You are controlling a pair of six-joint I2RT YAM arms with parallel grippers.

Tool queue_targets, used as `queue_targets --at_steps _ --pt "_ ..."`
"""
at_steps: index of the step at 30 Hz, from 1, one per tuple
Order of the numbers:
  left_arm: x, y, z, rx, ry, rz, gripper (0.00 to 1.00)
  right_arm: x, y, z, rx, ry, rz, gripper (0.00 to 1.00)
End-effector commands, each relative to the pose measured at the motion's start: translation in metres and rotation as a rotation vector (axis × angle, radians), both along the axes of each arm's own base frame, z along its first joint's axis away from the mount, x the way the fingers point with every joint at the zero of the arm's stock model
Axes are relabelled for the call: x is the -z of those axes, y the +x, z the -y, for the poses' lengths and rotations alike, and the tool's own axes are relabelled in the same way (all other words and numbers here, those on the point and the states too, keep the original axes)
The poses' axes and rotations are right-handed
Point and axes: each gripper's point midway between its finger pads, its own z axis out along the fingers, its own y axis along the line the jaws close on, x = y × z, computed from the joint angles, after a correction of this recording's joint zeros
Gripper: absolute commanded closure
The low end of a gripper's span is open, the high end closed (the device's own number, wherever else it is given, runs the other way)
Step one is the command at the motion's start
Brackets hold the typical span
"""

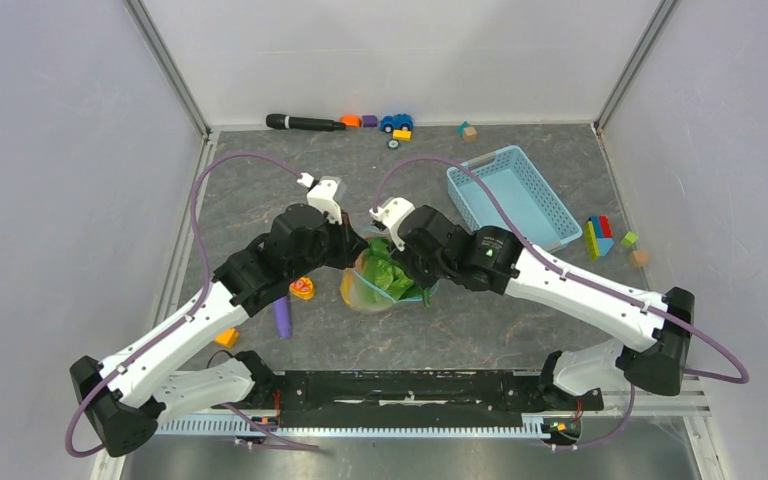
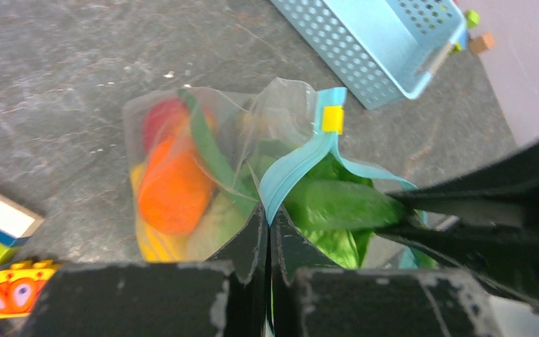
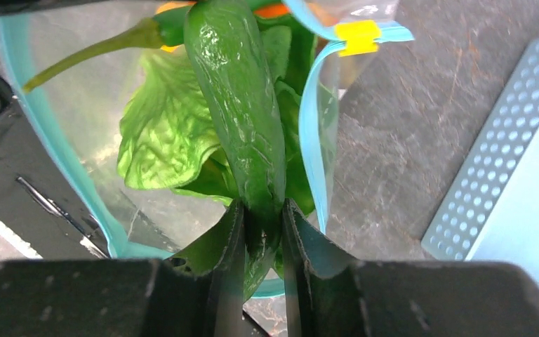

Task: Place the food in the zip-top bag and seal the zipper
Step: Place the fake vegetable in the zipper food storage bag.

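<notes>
The zip-top bag (image 1: 358, 292) lies near the middle of the bench (image 1: 520, 330). In the overhead view it is partly covered by the two wrists that meet above it.

The left arm (image 1: 210, 310) reaches in from the left. The left jaws are clenched on the zipper (image 2: 289, 167), with the teal strip running down between the two closed fingers. The zipper's yellow slider (image 2: 332, 119) sits at the far end of the mouth.

The right arm (image 1: 570, 285) comes in from the other side. The right jaws are clamped on the near end of a long green pod (image 3: 238, 91), whose length lies over the open mouth between the two sides of the strip. Under the pod the lettuce (image 3: 158, 133) bulges out of the opening and fills most of it. In the left wrist view the right arm's black fingers crowd the same gap.

Deeper in the pouch, seen through the clear plastic, are the orange (image 2: 172, 189), the red fruit (image 2: 160, 119) and something yellow beneath them.

A light-blue basket (image 1: 515, 200) stands beyond the bag to the right, apart from it. More coloured blocks (image 1: 605, 238) lie past the basket's right side. A purple stick (image 1: 281, 318) and an orange-and-yellow toy (image 1: 303, 289) lie close on the bag's left, beside the left arm. A small yellow block (image 1: 227, 338) sits nearer that arm's base. Along the far wall are a black cylinder (image 1: 305, 123), a blue toy car (image 1: 396, 122) and a few small blocks.
</notes>
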Motion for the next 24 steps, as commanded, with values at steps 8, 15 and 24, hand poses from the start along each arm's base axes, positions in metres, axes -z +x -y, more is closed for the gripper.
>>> queue_targets --at_steps 8,15,24 --pt "-0.046 -0.032 0.054 0.369 -0.153 0.134 0.98 -0.012 0.008 -0.005 0.171 0.009 -0.061 1.00" --pt "-0.041 -0.043 0.076 0.444 -0.128 0.129 0.98 -0.034 0.027 -0.021 0.256 0.061 -0.022 0.94" --pt "-0.031 -0.054 0.079 0.462 -0.132 0.107 0.98 -0.036 0.031 -0.043 0.218 0.232 -0.006 0.83"
